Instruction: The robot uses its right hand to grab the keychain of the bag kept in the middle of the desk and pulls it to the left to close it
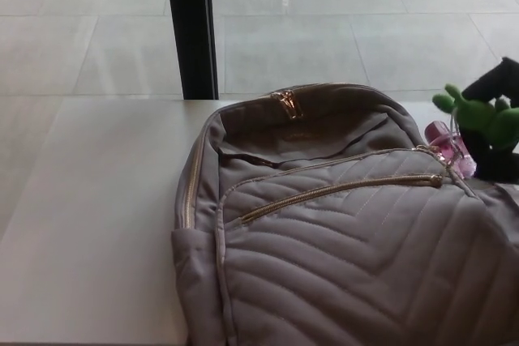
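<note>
At the bag's (340, 232) right edge: right hand (503, 131) closed on the green keychain (478, 115).
We see the keychain held above the front zipper's (340, 189) right end; the bag lies on the surface (89, 224); a pink charm (451, 142) sits just beside the keychain.

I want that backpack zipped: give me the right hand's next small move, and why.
Probably draw the green keychain leftward along the front zipper. The right hand seems to hold it raised at the right edge of the backpack, and the slider sits at the track's right end.
</note>
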### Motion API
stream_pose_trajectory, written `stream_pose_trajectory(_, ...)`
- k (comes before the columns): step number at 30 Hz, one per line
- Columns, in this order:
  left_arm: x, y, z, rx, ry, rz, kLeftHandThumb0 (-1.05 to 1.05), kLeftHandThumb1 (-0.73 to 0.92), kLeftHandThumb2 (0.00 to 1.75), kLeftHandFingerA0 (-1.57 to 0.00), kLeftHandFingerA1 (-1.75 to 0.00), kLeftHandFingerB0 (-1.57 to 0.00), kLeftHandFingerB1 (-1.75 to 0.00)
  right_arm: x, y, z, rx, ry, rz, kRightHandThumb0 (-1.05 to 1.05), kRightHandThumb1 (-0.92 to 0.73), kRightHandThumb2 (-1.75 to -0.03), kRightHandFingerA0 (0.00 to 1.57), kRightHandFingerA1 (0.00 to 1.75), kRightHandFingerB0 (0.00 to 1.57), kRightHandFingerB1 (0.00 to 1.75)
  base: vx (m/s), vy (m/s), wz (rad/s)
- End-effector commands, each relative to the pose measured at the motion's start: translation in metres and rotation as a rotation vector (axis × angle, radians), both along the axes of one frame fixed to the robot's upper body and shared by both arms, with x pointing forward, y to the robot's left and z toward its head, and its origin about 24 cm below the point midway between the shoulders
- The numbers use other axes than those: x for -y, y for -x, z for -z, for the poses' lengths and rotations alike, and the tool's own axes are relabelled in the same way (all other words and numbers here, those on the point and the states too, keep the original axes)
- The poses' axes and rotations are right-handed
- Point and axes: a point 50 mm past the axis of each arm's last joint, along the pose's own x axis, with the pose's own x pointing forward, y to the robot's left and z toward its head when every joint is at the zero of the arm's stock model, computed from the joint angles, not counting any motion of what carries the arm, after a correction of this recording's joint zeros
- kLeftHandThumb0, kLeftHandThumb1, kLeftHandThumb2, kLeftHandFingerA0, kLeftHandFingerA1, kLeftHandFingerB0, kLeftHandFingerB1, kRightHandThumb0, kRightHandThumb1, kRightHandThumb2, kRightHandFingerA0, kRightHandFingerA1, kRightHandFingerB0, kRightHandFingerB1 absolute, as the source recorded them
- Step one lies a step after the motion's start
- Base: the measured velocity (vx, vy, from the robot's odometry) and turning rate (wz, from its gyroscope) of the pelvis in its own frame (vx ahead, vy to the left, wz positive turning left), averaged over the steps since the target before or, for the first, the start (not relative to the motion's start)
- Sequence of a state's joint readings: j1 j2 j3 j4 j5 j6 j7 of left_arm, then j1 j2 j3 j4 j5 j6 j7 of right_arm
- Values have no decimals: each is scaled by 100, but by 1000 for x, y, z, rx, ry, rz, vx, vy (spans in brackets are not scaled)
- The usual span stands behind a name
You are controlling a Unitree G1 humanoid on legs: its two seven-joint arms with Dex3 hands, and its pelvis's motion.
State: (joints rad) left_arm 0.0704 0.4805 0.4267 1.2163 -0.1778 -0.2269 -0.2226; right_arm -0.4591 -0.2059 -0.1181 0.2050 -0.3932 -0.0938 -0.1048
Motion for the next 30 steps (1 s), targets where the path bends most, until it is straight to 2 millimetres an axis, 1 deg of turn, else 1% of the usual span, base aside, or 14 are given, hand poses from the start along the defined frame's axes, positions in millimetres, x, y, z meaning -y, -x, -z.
stream_pose_trajectory(1, -2, 2, -2, -8, -32, 13, -67, 83, 65, -77, -57, -62, -47, -9, -3, -14, 67, -78, 1, -14, -40, -138, 88, 171, 77, 158, 0, 0, 0)
stream_pose_trajectory(6, -2, 1, -3, 10, -22, 18, -65, 83, 65, -73, -57, -59, -47, -37, -2, -18, 6, 3, -164, -13, -42, -135, 87, 175, 74, 161, 0, 0, 0)
stream_pose_trajectory(9, -2, -1, -3, 8, -26, 17, -66, 84, 65, -74, -56, -61, -47, -55, 0, -15, -54, 71, -252, -11, -50, -122, 86, 175, 73, 160, 0, 0, 0)
stream_pose_trajectory(10, -2, -1, -3, 7, -22, 11, -66, 84, 65, -74, -55, -60, -47, -62, 2, -11, -77, 94, -288, -18, -51, -116, 118, 143, 95, 128, 0, 0, 0)
stream_pose_trajectory(11, -2, -2, -3, 8, -21, 11, -66, 84, 65, -74, -55, -60, -47, -64, 2, -10, -85, 99, -298, -18, -51, -116, 118, 143, 95, 128, 0, 0, 0)
stream_pose_trajectory(12, -1, -3, -3, -2, -33, 28, -66, 85, 66, -73, -54, -59, -46, -74, 4, -4, -118, 126, -332, -16, -52, -117, 87, 175, 74, 159, 0, 0, 0)
stream_pose_trajectory(13, -1, -4, -2, -1, -34, 28, -67, 84, 65, -75, -56, -61, -47, -88, 7, 3, -161, 176, -384, -18, -55, -113, 85, 175, 71, 163, 0, 0, 0)
stream_pose_trajectory(15, -1, -4, -3, 0, -33, 26, -67, 84, 65, -75, -56, -61, -47, -92, 9, 6, -177, 192, -399, -18, -55, -113, 85, 175, 71, 163, 0, 0, 0)
stream_pose_trajectory(16, -1, -4, -3, 15, -27, 20, -67, 84, 65, -74, -55, -62, -48, -108, 13, 18, -206, 202, -444, -18, -57, -103, 101, 164, 92, 137, 0, 0, 0)
stream_pose_trajectory(17, 0, -3, -2, 15, -25, 15, -67, 83, 65, -73, -55, -62, -48, -114, 15, 23, -232, 219, -448, -13, -60, -101, 98, 169, 80, 142, 0, 0, 0)
stream_pose_trajectory(20, 1, -4, -1, 16, -18, 16, -68, 83, 65, -71, -55, -62, -48, -122, 18, 30, -281, 211, -447, -16, -60, -103, 101, 173, 72, 148, 0, 0, 0)
stream_pose_trajectory(21, 1, -5, -1, 16, -23, 22, -68, 84, 65, -72, -55, -61, -48, -127, 18, 34, -292, 189, -457, -16, -53, -110, 85, 175, 71, 161, 0, 0, 0)
stream_pose_trajectory(24, 1, -6, -2, -6, -38, 53, -68, 86, 65, -75, -55, -62, -47, -151, 20, 48, -337, 154, -464, -15, -51, -115, 89, 175, 73, 166, 0, 0, 0)
stream_pose_trajectory(30, 3, -6, -1, -24, -54, 86, -70, 86, 65, -75, -56, -62, -48, -180, 21, 60, -389, 139, -452, -19, -59, -99, 86, 175, 73, 157, 0, 0, 0)
